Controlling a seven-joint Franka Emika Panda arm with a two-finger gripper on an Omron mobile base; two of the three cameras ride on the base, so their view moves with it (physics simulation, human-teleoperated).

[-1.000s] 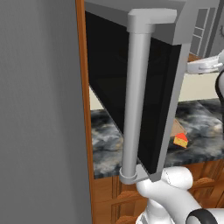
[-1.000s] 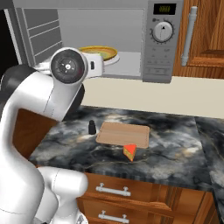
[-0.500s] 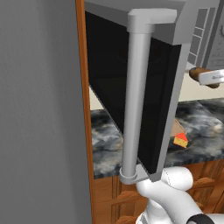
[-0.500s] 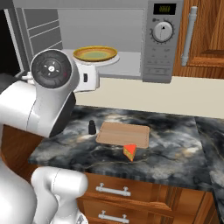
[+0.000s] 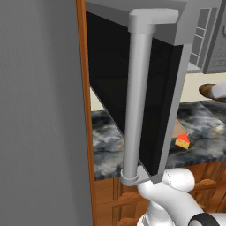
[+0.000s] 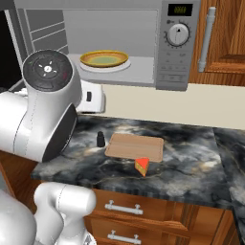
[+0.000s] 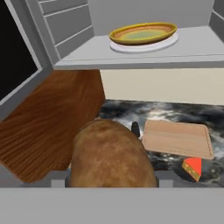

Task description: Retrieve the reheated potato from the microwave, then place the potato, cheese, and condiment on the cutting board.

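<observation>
The dull-brown potato [image 7: 111,157] fills the bottom of the hand view, with my gripper [image 7: 111,183] shut on it and the fingertips hidden behind it. It hangs outside the open microwave [image 6: 177,43], above the counter's left part. In the left base view the potato [image 5: 205,90] pokes out of the white hand at the right edge. The tan cutting board [image 6: 135,146] lies bare on the counter. The cheese [image 6: 142,166] sits just off its front edge and the dark condiment [image 6: 100,139] stands at its left end. Board [image 7: 177,138], cheese [image 7: 192,167] and condiment [image 7: 135,128] lie below and ahead of the hand.
A yellow plate [image 6: 104,59] rests on the white turntable inside the microwave. The swung-open black door with its grey handle [image 5: 137,101] stands to the left of the hand. Wooden cabinets [image 6: 225,38] sit right of the microwave, with drawers [image 6: 124,207] under the dark marble counter [image 6: 191,158].
The hand with the potato has drawn back out of the microwave and sunk lower. The arm's wrist has swung left, uncovering the plate. Board, cheese and condiment have not moved.
</observation>
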